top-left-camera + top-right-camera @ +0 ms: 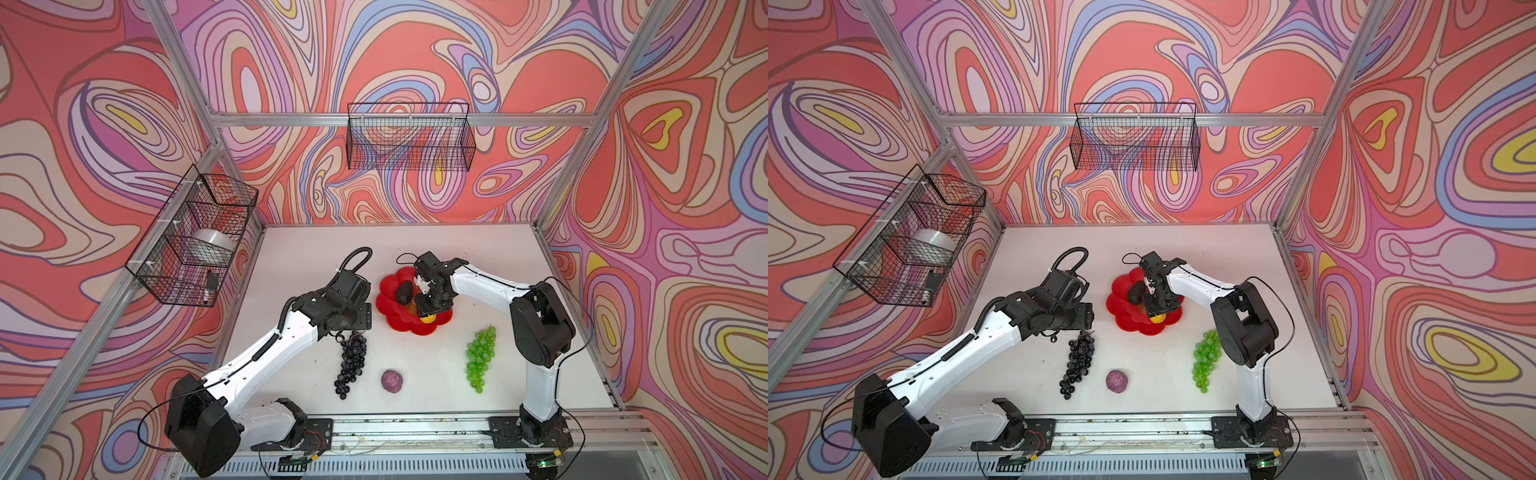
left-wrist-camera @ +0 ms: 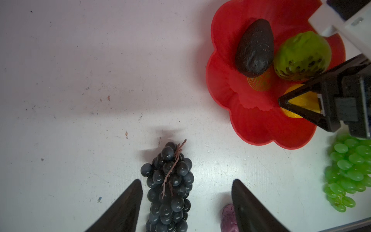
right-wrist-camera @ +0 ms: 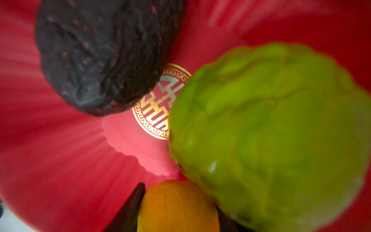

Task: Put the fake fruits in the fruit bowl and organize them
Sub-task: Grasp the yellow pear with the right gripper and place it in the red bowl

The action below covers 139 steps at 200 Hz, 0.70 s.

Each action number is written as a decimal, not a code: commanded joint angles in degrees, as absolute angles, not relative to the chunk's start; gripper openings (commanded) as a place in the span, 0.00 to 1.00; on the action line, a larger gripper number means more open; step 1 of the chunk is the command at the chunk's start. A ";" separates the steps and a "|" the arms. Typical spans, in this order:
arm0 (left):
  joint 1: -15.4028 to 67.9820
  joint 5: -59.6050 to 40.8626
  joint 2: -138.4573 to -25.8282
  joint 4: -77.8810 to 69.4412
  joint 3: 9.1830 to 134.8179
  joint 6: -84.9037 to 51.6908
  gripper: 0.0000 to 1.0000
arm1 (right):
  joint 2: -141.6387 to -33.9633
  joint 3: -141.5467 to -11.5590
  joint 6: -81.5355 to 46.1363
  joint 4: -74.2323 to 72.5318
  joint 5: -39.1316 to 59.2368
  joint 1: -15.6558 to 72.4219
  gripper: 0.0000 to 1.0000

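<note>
White table [image 1: 311, 257] bears fruit bowl [image 1: 388, 291]; right hand [image 1: 429, 315] grips yellow-orange fruit [image 3: 176, 204].

Avocado [image 1: 404, 292] lies in fruit bowl [image 1: 388, 311] (ball [image 1: 392, 380] outside, before it)

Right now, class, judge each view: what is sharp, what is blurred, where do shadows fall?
Right wrist view: the gold emblem is sharp, the lime-green lumpy fruit and small yellow-orange fruit near the lens blurred. Left wrist view: the dark purple grape bunch is crisp, with a soft shadow. Both top views: the table evenly lit.
</note>
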<state>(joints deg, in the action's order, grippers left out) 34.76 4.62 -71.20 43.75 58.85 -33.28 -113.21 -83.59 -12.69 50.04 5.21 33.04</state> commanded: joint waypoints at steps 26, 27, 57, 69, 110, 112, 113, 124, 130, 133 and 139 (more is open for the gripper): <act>34.54 6.67 -70.19 45.87 59.79 -33.58 0.74 | -114.09 -83.67 -12.05 47.22 3.07 32.79 0.57; 34.54 6.68 -70.21 45.87 59.82 -33.58 0.74 | -114.13 -83.67 -12.05 47.21 3.03 32.78 0.57; 34.56 6.58 -69.88 45.52 59.44 -33.60 0.74 | -115.26 -84.16 -12.13 46.58 2.01 32.78 0.58; 34.54 6.59 -69.96 45.70 59.60 -33.56 0.74 | -115.70 -84.54 -12.00 46.65 1.44 32.79 0.59; 34.55 6.70 -69.90 46.27 60.10 -33.00 0.74 | -116.28 -84.81 -11.60 46.45 0.40 32.78 0.63; 34.61 6.64 -69.92 46.35 60.11 -32.97 0.74 | -116.24 -84.81 -11.60 46.42 0.39 32.78 0.63; 34.58 6.62 -69.94 46.38 60.12 -32.96 0.74 | -116.21 -84.81 -11.60 46.41 0.37 32.78 0.63; 34.54 6.41 -69.96 46.64 60.45 -32.94 0.74 | -115.99 -84.81 -11.60 46.19 0.43 32.78 0.65; 34.54 6.12 -69.96 46.83 60.57 -32.91 0.74 | -115.80 -84.86 -11.60 46.19 0.40 32.78 0.67; 34.61 6.03 -69.98 46.92 60.56 -32.88 0.74 | -115.64 -84.94 -11.60 46.19 0.43 32.78 0.68; 34.54 5.61 -69.93 47.13 60.70 -32.67 0.75 | -115.32 -85.13 -11.60 46.28 0.39 32.78 0.70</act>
